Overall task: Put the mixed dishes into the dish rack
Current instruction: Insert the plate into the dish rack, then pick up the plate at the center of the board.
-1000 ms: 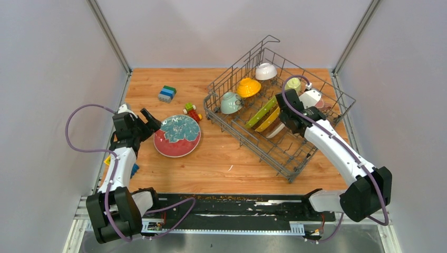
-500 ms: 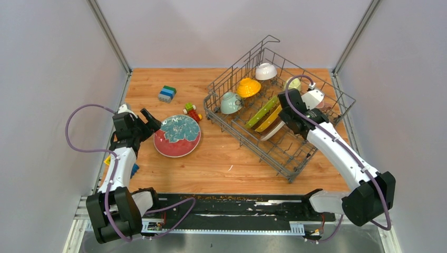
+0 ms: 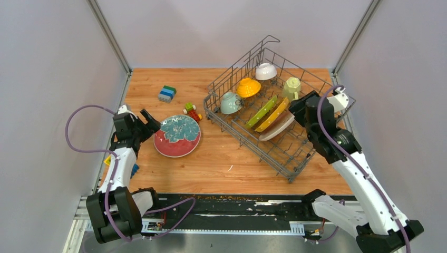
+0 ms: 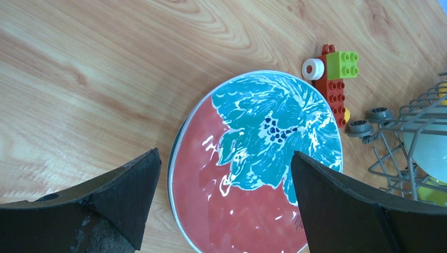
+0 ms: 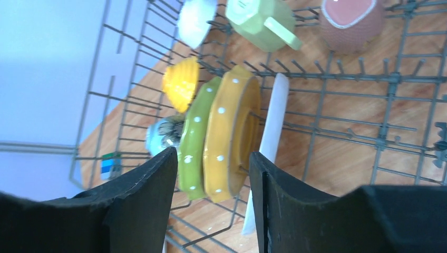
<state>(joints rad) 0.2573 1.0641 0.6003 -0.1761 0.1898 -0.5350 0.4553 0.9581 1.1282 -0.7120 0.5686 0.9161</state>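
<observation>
The dish rack (image 3: 289,156) stands at the back right. It holds a teal mug (image 3: 230,102), a yellow bowl (image 3: 248,87), a white bowl (image 3: 265,70) and a pale-green mug (image 3: 292,86). A green dotted plate (image 3: 262,112), a yellow plate (image 3: 272,117) and a white plate (image 3: 278,128) lean on edge among its tines. A pink mug (image 5: 352,18) shows in the right wrist view. My right gripper (image 3: 299,104) (image 5: 212,155) hovers open above these plates, holding nothing. A pink plate with a teal flower (image 3: 177,135) (image 4: 253,174) lies flat on the table. My left gripper (image 3: 149,120) (image 4: 225,155) hangs wide open over its left part.
Toy blocks lie on the wood: a blue-green stack (image 3: 167,93) at the back and a red-green piece (image 3: 192,112) (image 4: 334,79) between plate and rack. The rack's small wheels (image 4: 369,118) sit close to the plate. Grey walls close in both sides.
My right gripper has opened, let go of the white plate in the rack and drawn back up and to the right. The left arm has stayed still.
</observation>
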